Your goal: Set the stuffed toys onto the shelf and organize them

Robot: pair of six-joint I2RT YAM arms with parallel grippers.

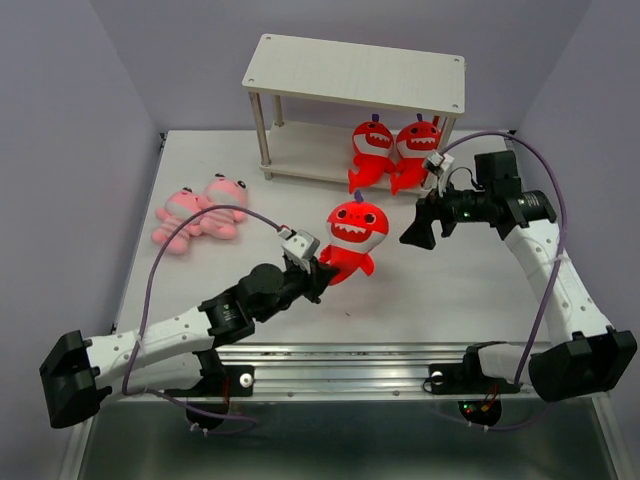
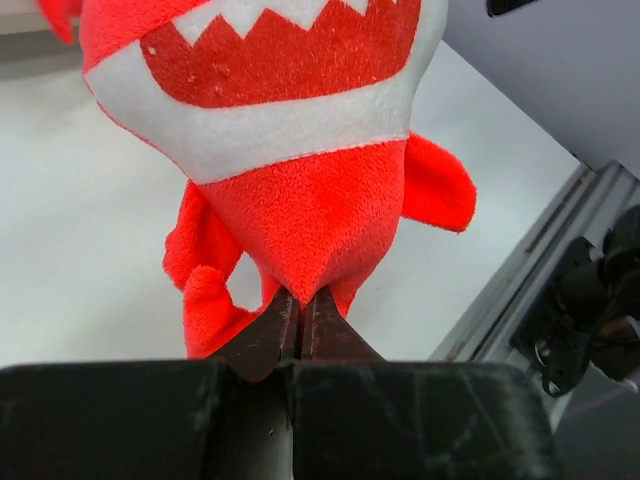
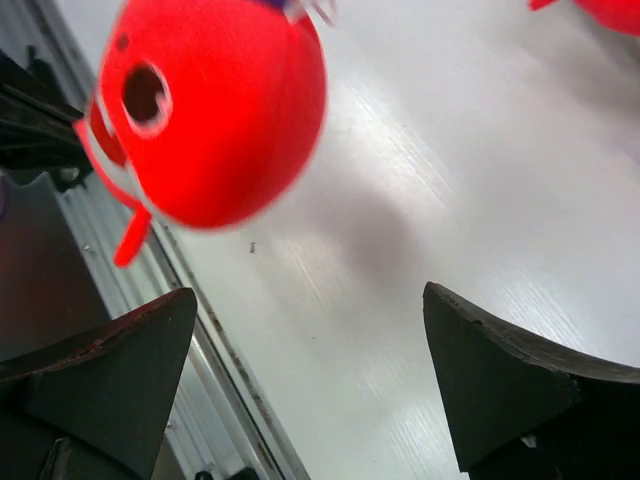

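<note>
My left gripper (image 1: pixel 322 270) is shut on the lower tip of a red shark toy (image 1: pixel 354 238) and holds it up over the table's middle; in the left wrist view the toy (image 2: pixel 300 150) fills the frame above the closed gripper (image 2: pixel 300 310). Two more red sharks (image 1: pixel 392 152) stand on the lower board of the shelf (image 1: pixel 355 72) at its right end. Two pink toys (image 1: pixel 200 212) lie on the table at the left. My right gripper (image 1: pixel 420 232) is open and empty, just right of the held shark, which shows in the right wrist view (image 3: pixel 215 110).
The shelf stands at the table's back, its top board bare. The metal rail (image 1: pixel 340 355) runs along the near edge. Purple cables loop over both arms. Grey walls close in the left, right and back.
</note>
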